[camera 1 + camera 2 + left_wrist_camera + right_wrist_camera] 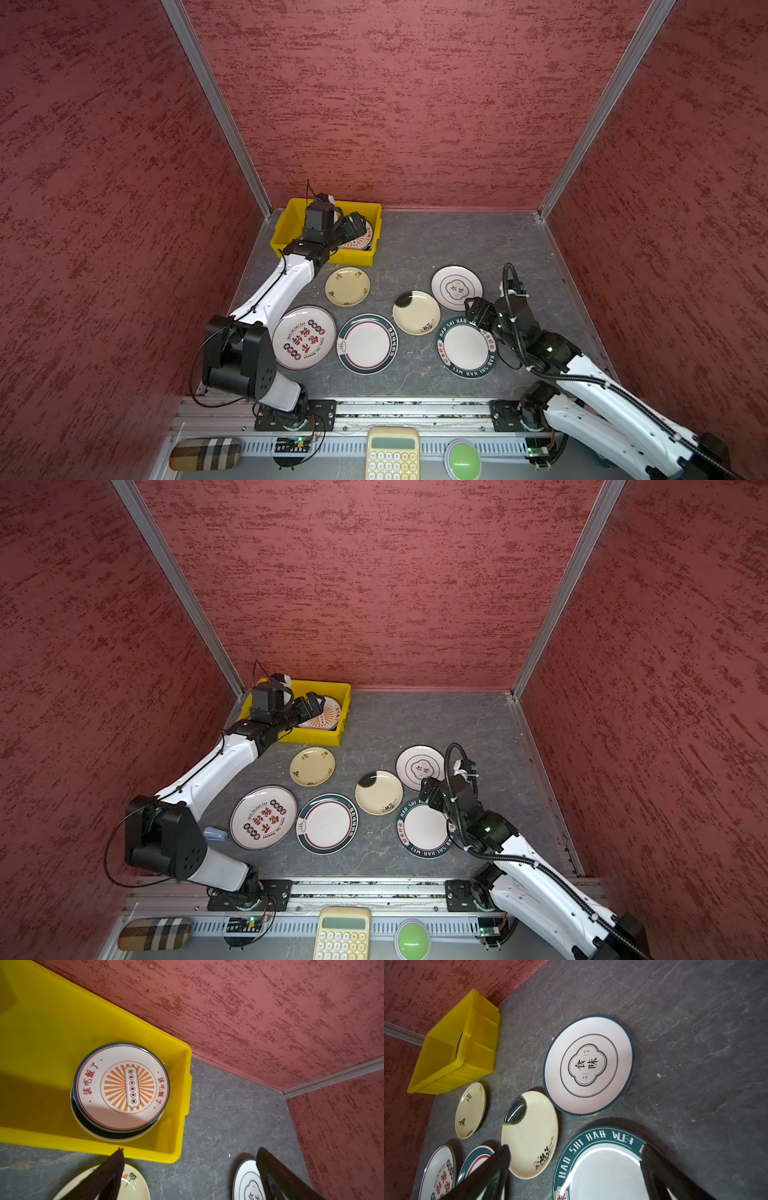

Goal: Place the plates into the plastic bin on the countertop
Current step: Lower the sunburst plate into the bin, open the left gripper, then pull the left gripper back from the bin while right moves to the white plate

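The yellow plastic bin (291, 224) (52, 1022) stands at the countertop's (457, 241) back left corner. It holds a short stack of plates, an orange-sunburst plate (124, 1086) on top. My left gripper (356, 223) (190, 1150) hangs open and empty over the bin's right end. Several plates lie flat on the countertop: a small cream one (347, 286), a quatrefoil one (456, 287), a cream one with a dark patch (416, 311), a red-lettered one (305, 337) and two green-rimmed ones (367, 343). My right gripper (473, 309) (576, 1147) hovers open over the far rim of the green lettered plate (602, 1172).
Red textured walls close in the back and both sides. Metal rails run along the front edge. Beyond them lie a yellow calculator (392, 453), a green button (462, 459) and a plaid pouch (205, 454). A small blue object (216, 834) lies beside the left arm's base.
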Controlling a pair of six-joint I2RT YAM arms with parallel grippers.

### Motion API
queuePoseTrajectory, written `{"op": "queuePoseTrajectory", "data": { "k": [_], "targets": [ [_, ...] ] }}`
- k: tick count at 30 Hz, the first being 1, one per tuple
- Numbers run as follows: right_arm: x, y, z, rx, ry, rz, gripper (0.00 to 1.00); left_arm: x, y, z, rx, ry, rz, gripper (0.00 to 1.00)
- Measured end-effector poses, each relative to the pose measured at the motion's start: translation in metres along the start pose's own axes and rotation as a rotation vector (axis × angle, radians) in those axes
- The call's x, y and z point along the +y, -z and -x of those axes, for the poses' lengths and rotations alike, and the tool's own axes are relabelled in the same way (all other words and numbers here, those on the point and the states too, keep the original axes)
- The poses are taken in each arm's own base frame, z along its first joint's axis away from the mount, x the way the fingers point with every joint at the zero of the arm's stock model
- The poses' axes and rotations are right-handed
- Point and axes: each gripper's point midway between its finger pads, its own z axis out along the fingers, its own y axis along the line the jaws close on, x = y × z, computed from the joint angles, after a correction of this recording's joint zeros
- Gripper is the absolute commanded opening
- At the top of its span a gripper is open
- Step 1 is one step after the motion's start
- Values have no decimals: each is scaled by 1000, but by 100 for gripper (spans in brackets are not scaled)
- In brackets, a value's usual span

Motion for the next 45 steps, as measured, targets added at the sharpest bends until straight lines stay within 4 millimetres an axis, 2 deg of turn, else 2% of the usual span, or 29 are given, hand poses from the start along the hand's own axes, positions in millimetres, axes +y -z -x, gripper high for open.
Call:
{"op": "queuePoseTrajectory", "data": {
  "k": [7,15,23,27,30,38,45],
  "targets": [
    [-4,-20,-6,104,-22,-10,99,-3,36,-27,-53,-19,-53,99],
    [-4,-31,5,135,-74,49,99,-1,62,-50,-67,-35,-86,99],
    [-14,-45,11,183,-141,75,99,19,52,-105,30,-84,-69,100],
    [-17,-49,17,187,-178,103,99,21,49,-120,46,-97,-83,99],
    [-18,-53,17,195,-212,134,99,21,48,-122,46,-97,-86,99],
    [-29,-71,0,264,-289,130,99,18,51,-126,45,-71,-127,99],
    [-36,-79,-1,259,-317,121,91,17,54,-132,53,-43,-156,99]
  ]
}}
